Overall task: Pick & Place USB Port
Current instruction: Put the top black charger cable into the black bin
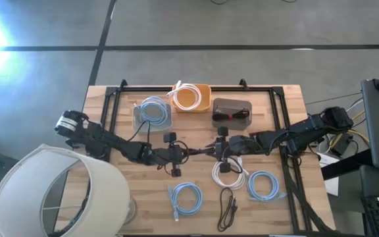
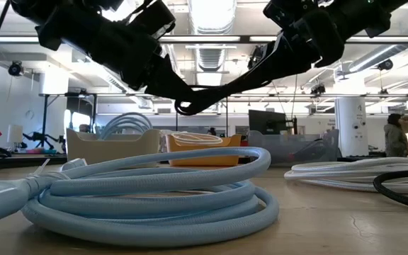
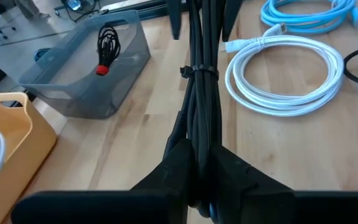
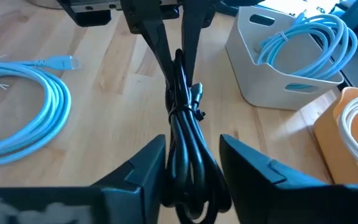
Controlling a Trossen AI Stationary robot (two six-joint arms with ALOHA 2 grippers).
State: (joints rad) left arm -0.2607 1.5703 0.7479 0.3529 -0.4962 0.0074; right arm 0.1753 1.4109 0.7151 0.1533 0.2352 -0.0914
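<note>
- High view: both arms meet mid-surface, the black cable (image 1: 199, 153) strung between them, off the wood.
- Left gripper (image 3: 199, 180) has its fingers clenched on one end of the bundle — right gripper (image 4: 188, 168) is just closing on the other end, probably a handover.
- Grey bin (image 1: 232, 110) already holds a black cable, so that's likely the drop spot.
- White cable (image 1: 229, 175) and blue coils lie untouched on the surface (image 1: 295, 105).

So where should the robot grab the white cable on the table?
Grip the white cable from straight above, across the bundled strands on the coil's outer side. It lies flat as a loose ring, so the rim gives a narrow bunch to pinch; the open middle offers nothing.
</note>
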